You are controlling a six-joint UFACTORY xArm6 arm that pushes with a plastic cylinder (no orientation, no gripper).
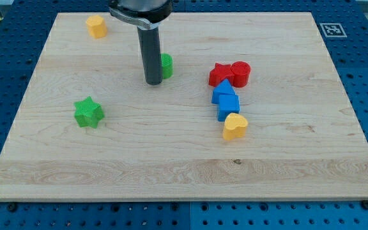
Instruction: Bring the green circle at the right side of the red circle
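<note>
Nearest the camera, a yellow heart (pixel 234 126) is seen on the worktop (pixel 184 182), touching the lower of two blue blocks: a blue cube (pixel 228 106) and, above it, a blue block (pixel 223 91) of unclear shape. Above these, a red star (pixel 220 74) is set against the left side of the red circle (pixel 240 73). A green star (pixel 88 112) lies at the view's left, and a yellow block (pixel 96 27) near the top left corner.

No jaws are fitted to the end effector; only a plain rod is carried, so nothing is spread, pressed together or pinched. My tip (pixel 153 82) is placed on the worktop left of centre.

The green circle (pixel 166 66) is found just right of the rod, partly hidden behind it and apparently touching it. It lies well to the left of the red circle, with the red star between them.

Risks are judged as follows. If the green circle is pushed straight to the right, the red star is likely to be struck, and the red circle displaced with it. Because the green circle is round, an off-centre push may let it slip off my tip. A detour above the red pair is advised.
</note>
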